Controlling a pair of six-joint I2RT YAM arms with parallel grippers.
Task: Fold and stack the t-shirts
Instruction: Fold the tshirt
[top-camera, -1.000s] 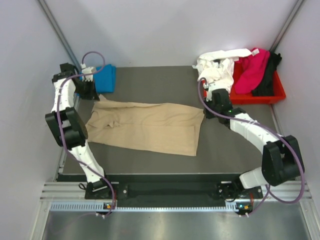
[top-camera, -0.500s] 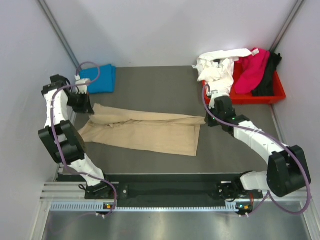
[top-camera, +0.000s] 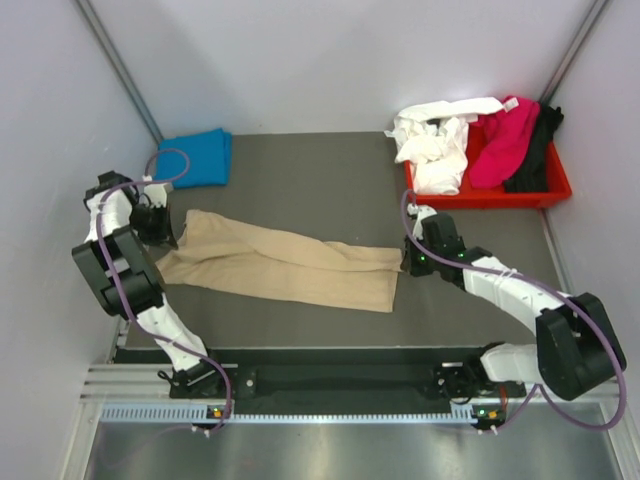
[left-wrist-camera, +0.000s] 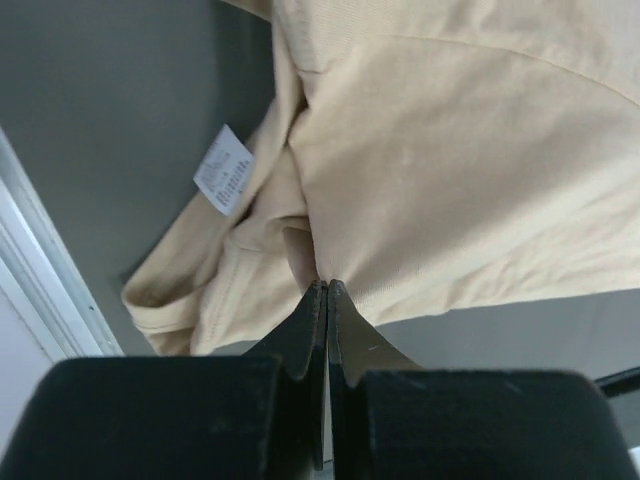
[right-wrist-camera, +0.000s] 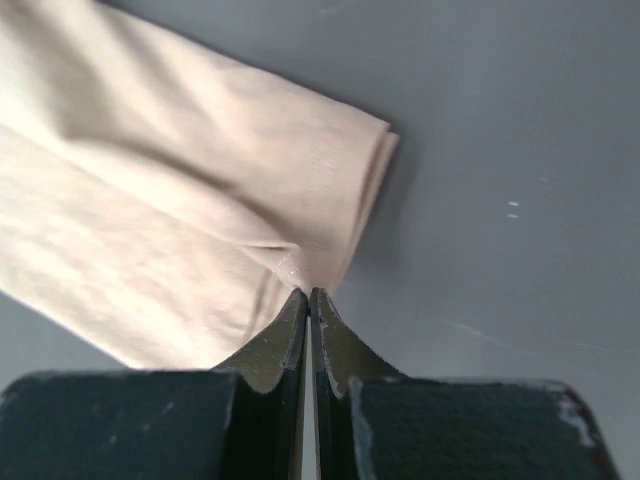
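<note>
The tan t-shirt (top-camera: 285, 265) lies as a long folded band across the dark table. My left gripper (top-camera: 168, 232) is shut on its far left corner; the left wrist view shows the fingertips (left-wrist-camera: 326, 290) pinching tan cloth (left-wrist-camera: 450, 160) beside a white label (left-wrist-camera: 225, 168). My right gripper (top-camera: 404, 262) is shut on its far right corner; the right wrist view shows the tips (right-wrist-camera: 309, 295) pinching the hem (right-wrist-camera: 200, 230). The folded bright blue t-shirt (top-camera: 196, 158) lies at the back left. White (top-camera: 435, 140), magenta (top-camera: 500, 145) and black (top-camera: 535, 150) shirts lie heaped at the back right.
The red plastic tray (top-camera: 555, 188) stands at the back right and holds the heaped shirts. White walls close in the left, back and right. A metal rail (top-camera: 130, 300) runs along the table's left edge near my left arm.
Both grippers have pulled the tan shirt's far edge toward the near side, folding it over itself. The shirt has gone from a wide sheet to a narrower band.
</note>
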